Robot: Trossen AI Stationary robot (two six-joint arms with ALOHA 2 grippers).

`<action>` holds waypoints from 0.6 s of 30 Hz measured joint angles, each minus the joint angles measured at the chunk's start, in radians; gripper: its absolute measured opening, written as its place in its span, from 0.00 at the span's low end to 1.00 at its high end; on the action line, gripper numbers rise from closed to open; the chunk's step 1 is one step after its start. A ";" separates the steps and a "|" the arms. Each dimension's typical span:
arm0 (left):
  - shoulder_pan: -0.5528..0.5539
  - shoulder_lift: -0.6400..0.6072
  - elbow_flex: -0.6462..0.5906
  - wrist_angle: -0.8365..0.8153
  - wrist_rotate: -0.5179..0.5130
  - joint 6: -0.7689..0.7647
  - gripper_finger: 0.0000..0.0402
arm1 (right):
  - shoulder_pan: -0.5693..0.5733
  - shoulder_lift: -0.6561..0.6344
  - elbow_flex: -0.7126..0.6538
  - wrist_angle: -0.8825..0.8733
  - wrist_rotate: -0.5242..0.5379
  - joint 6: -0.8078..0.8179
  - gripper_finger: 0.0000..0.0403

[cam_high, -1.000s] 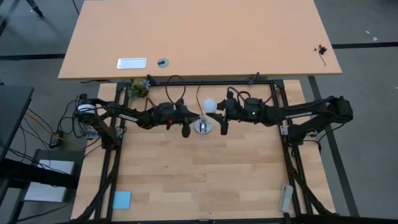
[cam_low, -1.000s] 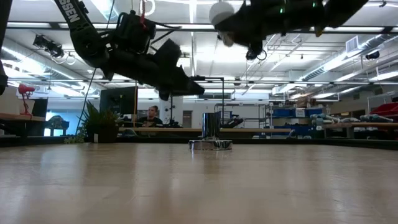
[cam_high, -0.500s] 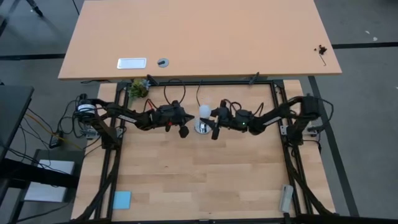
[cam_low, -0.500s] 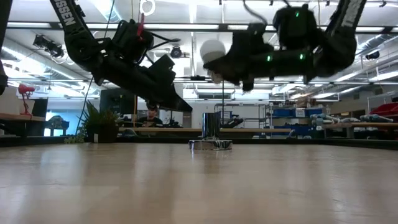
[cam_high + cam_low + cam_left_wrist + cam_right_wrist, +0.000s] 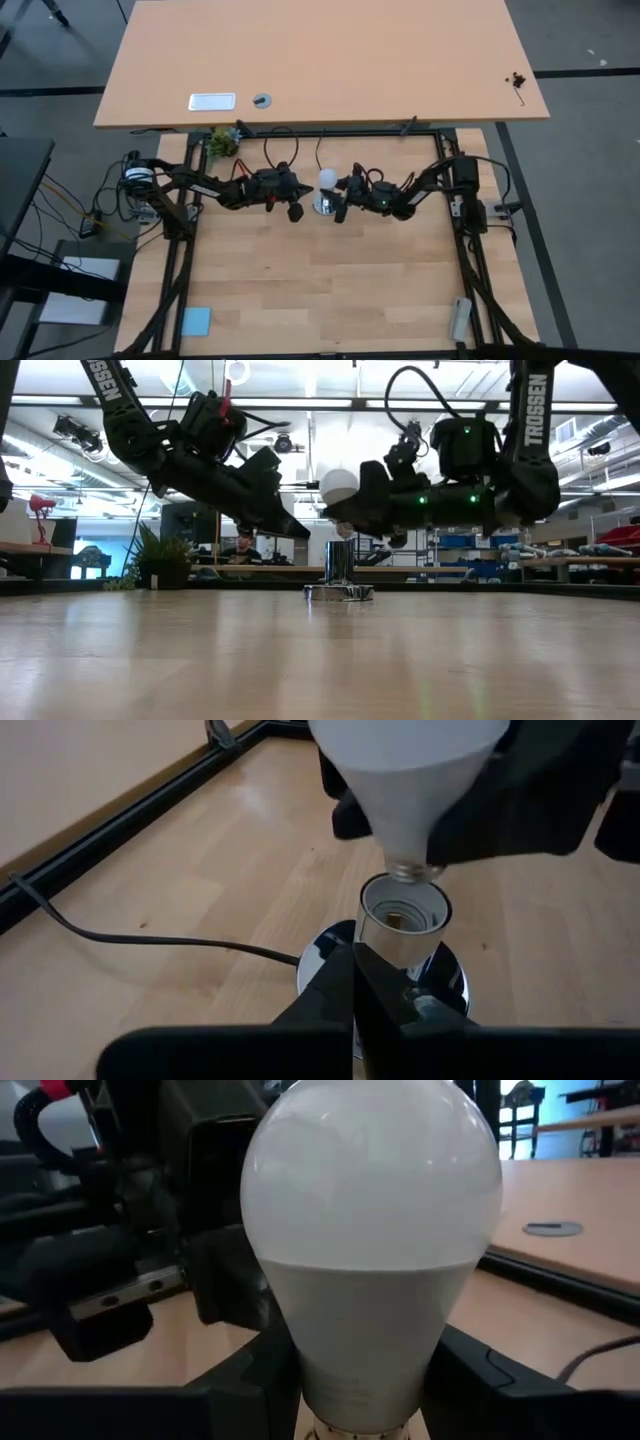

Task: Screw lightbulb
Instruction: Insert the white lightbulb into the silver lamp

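Now the right claw (image 5: 345, 515), clamped on the lightbulb (image 5: 338, 487), has descended from high above the desk (image 5: 330, 270) to just over the socket (image 5: 403, 925); the screw end hangs directly beneath it, not yet seated. Beside it, the left claw (image 5: 352, 982) stays pressed together. Threading is likely next.

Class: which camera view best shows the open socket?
The left wrist view: it looks down into the socket under the lightbulb. The high view shows a small disc, the low view its side; the right wrist view hides it.
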 joint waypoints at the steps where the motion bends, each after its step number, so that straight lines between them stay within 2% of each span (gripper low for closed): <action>1: 0.000 0.000 0.000 0.002 0.000 0.000 0.01 | -0.002 0.005 0.003 0.000 -0.003 0.007 0.41; 10: 0.000 0.000 0.001 0.020 0.001 0.000 0.01 | -0.009 0.032 0.032 -0.021 -0.017 -0.017 0.41; 18: 0.020 0.000 0.001 0.055 -0.040 -0.002 0.01 | -0.010 0.032 0.032 -0.057 -0.024 -0.038 0.41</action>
